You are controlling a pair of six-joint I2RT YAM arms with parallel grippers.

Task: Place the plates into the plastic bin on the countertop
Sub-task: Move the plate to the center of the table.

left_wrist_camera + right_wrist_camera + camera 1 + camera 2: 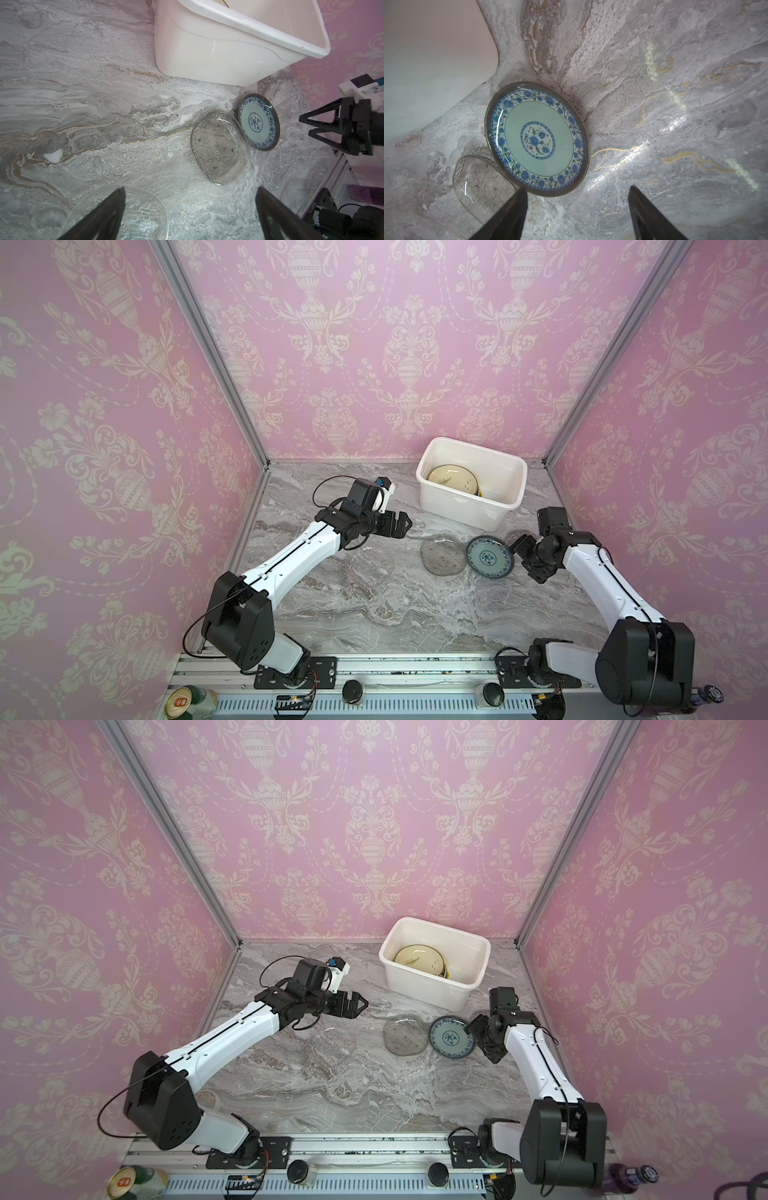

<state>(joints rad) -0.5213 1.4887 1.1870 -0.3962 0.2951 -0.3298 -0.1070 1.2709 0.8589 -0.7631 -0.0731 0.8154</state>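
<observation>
The plastic bin [432, 499] [415, 986] [207, 54] [436, 62] stands at the back right of the countertop [395, 614], with a cream plate [451, 479] [415, 960] lying on other plates inside. In front of the bin, a teal patterned plate [490, 558] [452, 1038] [258, 124] [537, 139] overlaps a grey glass plate [442, 553] [406, 1034] [219, 147] [481, 178]. A clear glass plate [370, 568] [141, 214] lies under my left gripper [401, 524] [357, 1004] [191, 188], which is open and empty. My right gripper [524, 560] [480, 1038] [577, 188] is open at the teal plate's right edge.
Pink wallpapered walls close in the counter at the back and on both sides. A metal rail [415, 668] with the arm bases runs along the front. A can [187, 701] lies at the front left and a purple bottle [627, 1177] at the front right.
</observation>
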